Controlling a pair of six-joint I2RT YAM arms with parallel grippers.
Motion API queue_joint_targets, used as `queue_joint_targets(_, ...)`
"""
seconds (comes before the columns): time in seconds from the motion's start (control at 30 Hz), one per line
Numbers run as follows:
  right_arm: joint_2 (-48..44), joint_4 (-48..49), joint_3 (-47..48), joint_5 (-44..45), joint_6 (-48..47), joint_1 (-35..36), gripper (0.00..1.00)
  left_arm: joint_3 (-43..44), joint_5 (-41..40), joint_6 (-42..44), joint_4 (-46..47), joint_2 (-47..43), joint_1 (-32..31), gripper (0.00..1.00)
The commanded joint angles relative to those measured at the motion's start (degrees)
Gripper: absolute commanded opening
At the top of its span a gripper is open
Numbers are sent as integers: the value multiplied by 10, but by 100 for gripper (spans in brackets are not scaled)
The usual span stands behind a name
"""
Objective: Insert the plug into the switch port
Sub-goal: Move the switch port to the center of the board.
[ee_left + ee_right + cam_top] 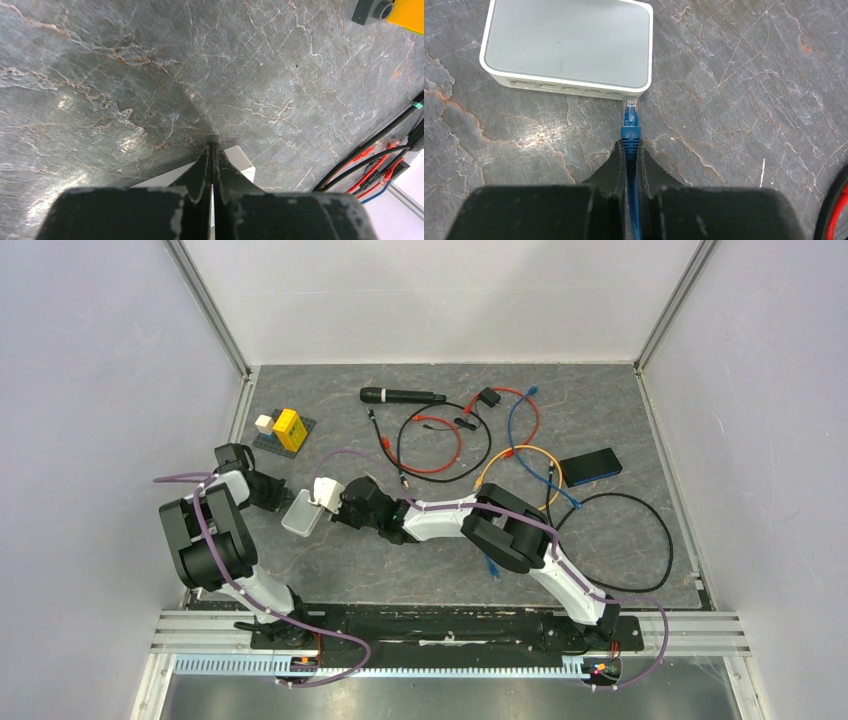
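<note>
The step in hand is the final line-up before insertion. The right hand (630, 145) is clenched on the blue boot just behind the plug (630, 106). The blue cable (632, 205) runs back between its fingers.

The clear tip of the plug sits just short of the switch box (569, 40), which lies flat on the counter (749, 100). The tip points at the box's long ported edge, at its right end as the wrist camera shows it. It is very close to that edge but not yet inside. The switch port (615, 93) it seems meant for lies slightly to the left of the tip, so the plug is near the box's corner rather than squarely on an opening.

The left hand (212, 150) is on the far side of the box, opposite the plug, with its fingers closed flat together. A white corner of the box shows beneath them. It may be bracing the box, though from this angle I cannot tell whether the fingers actually touch it.

The next move probably calls for a small sideways shift toward the port and a level approach. After that comes a straight, steady push into the box until the plug seats, with the box kept from sliding away.
</note>
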Motion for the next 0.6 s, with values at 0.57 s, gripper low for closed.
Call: queue_joint_targets(0.57,-18,35,-13,-23,110,13,0,-61,-5,-10,-30,16,-4,2)
